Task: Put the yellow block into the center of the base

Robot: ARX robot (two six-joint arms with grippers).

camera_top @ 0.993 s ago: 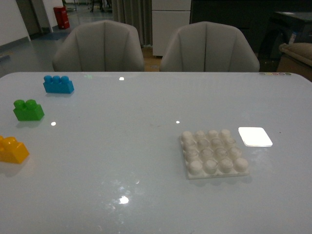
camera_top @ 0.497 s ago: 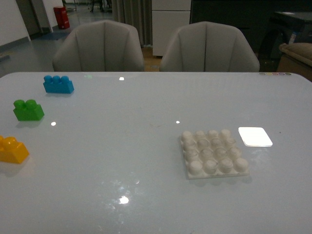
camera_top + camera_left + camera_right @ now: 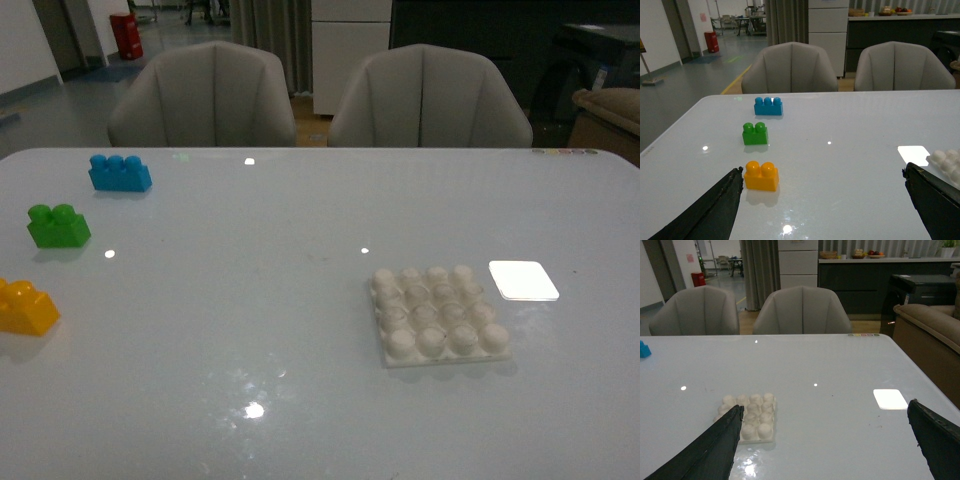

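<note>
Yellow block (image 3: 25,307) is sitting at the far left edge of the front view, a bit below mid-height, upright on the table (image 3: 250,300) with its two studs facing up, and nothing is touching it. Base (image 3: 440,315) is lying flat in the lower right of center of that view, studs up and uncovered, well apart from the block. Green brick (image 3: 57,226) is sitting just above the yellow one in the frame, and the blue brick (image 3: 119,173) is sitting further up, toward the upper left; the three are forming a loose line along the left side. A smooth white square patch (image 3: 523,280) is lying just beside the base's upper right corner, close to it. Left hand (image 3: 822,172) is hanging above the table with its jaws spread wide; in the left wrist view the yellow block is showing just beside one dark finger (image 3: 715,210), not touching it. Right hand (image 3: 825,407) is also hanging wide open, with the base showing near one of its fingers (image 3: 710,450). Two grey chairs (image 3: 205,95) are standing behind the table's far edge.
</note>
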